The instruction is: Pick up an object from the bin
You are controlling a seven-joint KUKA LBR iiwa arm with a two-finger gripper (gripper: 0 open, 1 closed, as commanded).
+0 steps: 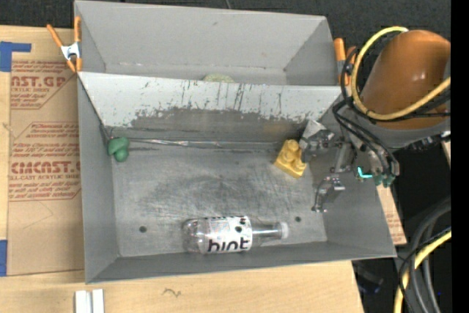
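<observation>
Just up-left of the gripper (323, 199) sits a yellow toy block (290, 158), not touching it. Clear bottle (229, 235) lies farther down-left. Whether the gripper is released or clenched cannot be determined.

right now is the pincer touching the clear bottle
Apart. The camera view shows bare bin floor between the pincer and the clear bottle.

A grey metal bin (192, 183) with sloping walls and a scuffed, scratched floor holds three loose things, well apart from one another. A clear plastic bottle (229, 234) with a black-lettered label lies on its side near the front wall, cap to the right. A yellow plastic toy brick (290, 158) sits toward the back right; a small green rounded lump (119, 149) rests in the back left corner.
</observation>
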